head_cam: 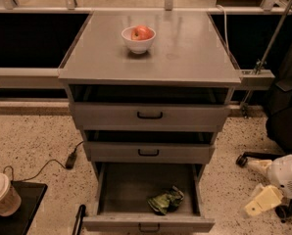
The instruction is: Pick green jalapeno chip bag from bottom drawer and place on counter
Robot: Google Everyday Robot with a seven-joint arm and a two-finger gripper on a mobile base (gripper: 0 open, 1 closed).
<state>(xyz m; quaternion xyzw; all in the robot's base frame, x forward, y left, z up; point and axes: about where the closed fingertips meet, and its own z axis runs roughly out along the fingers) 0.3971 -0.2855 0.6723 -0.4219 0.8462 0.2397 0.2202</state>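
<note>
Gripper (257,184) hovers low, right of the bottom drawer (121,190), jaws seemingly spread wide and empty, probably readying a reach. Inside that pulled-out drawer, toward its front right, lies the green jalapeno chip bag (165,200); the counter (185,53) sits above.

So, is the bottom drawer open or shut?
Open: the bottom drawer is pulled out, the green jalapeno chip bag visible inside. The gripper is right of it.

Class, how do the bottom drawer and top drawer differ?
The bottom drawer is pulled out, the top drawer barely. The bottom drawer shows the green jalapeno chip bag; the top drawer's inside is hidden. Both are grey. The gripper hangs low right of them.
</note>
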